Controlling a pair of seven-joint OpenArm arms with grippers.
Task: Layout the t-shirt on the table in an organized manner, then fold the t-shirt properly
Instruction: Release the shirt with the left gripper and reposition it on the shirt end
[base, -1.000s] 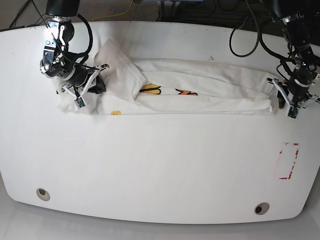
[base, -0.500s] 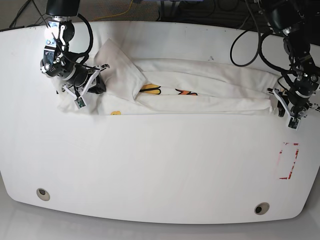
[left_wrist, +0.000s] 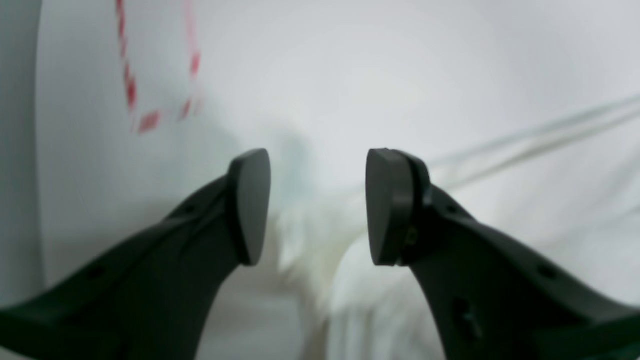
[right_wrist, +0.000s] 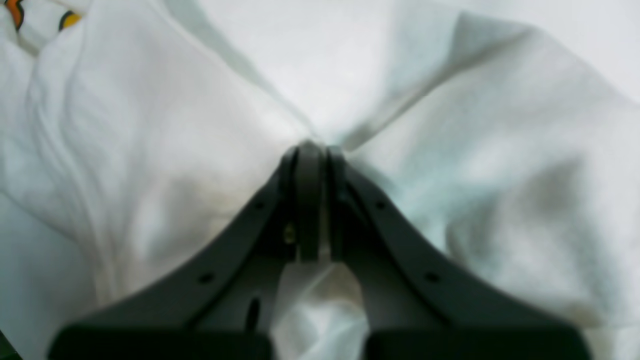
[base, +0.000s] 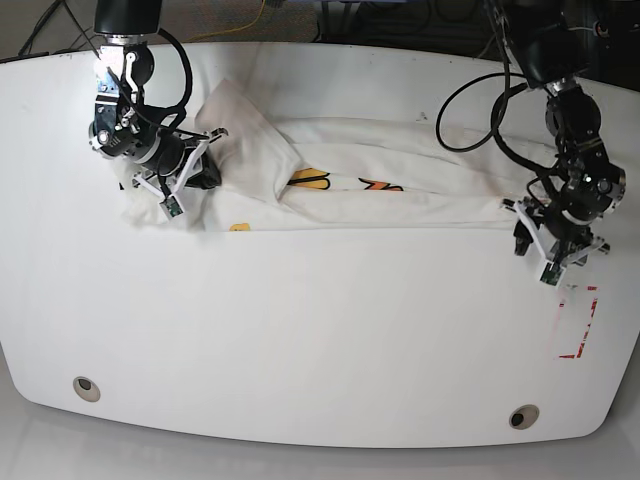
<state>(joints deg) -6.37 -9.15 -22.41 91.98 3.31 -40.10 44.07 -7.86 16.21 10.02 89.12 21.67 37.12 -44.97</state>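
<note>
Soft white t-shirt (base: 400, 185) lies rumpled in a long band across the glossy table (base: 300, 330); right end effector (right_wrist: 310, 150) pinches its cloth, left end effector (left_wrist: 317, 205) gapes, apparently empty.

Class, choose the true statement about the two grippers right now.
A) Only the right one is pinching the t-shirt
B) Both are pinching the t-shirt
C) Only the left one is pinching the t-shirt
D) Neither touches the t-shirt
A: the right gripper is shut on the t-shirt, while the left gripper has its pads apart with nothing between them.
</note>
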